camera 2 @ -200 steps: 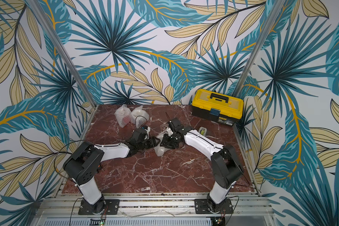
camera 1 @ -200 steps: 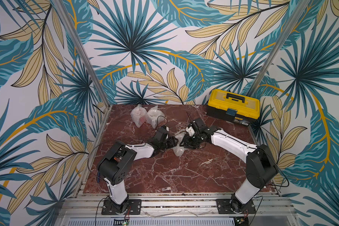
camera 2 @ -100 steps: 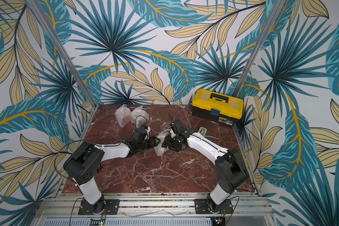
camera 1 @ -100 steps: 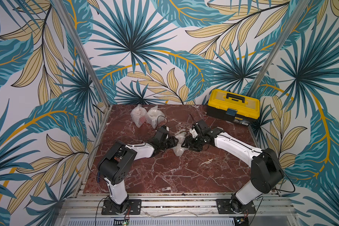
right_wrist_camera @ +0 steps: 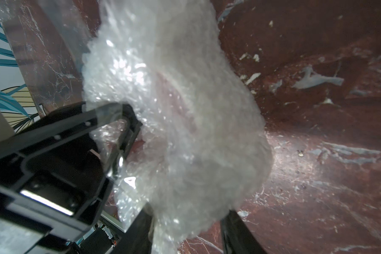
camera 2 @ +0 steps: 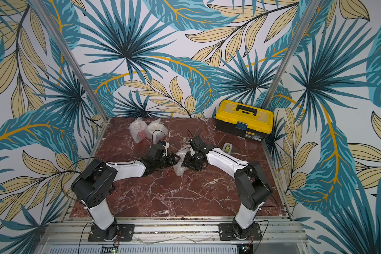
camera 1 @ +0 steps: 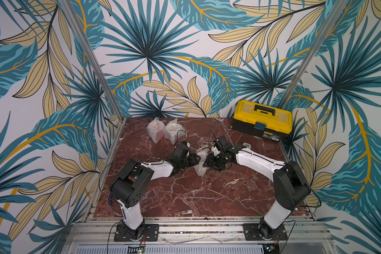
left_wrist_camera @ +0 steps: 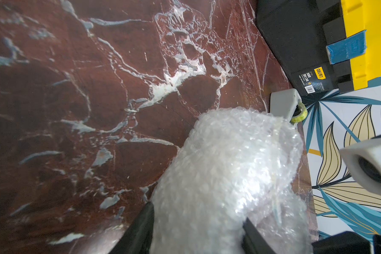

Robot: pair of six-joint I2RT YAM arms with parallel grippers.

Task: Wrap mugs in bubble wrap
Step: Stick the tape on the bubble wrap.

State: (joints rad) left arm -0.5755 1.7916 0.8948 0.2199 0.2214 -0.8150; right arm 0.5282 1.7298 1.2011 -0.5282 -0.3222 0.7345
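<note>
My left gripper (camera 1: 197, 158) clenched the wrap bundle (camera 1: 200, 172) on the table (camera 1: 185, 198); my right gripper (camera 1: 206, 162) flanked it too, but I couldn't tell whether it gripped.

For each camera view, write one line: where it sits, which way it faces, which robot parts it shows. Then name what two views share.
Top views: high over the front, looking down across the table; both arms show whole, left gripper and right gripper flanking the wrapped bundle.
Left wrist: on the left arm, looking past its fingers and the bundle toward the toolbox and tape dispenser.
Right wrist: on the right arm, facing the bundle and left gripper; own fingers show.
Shared: all views show the bundle.
</note>
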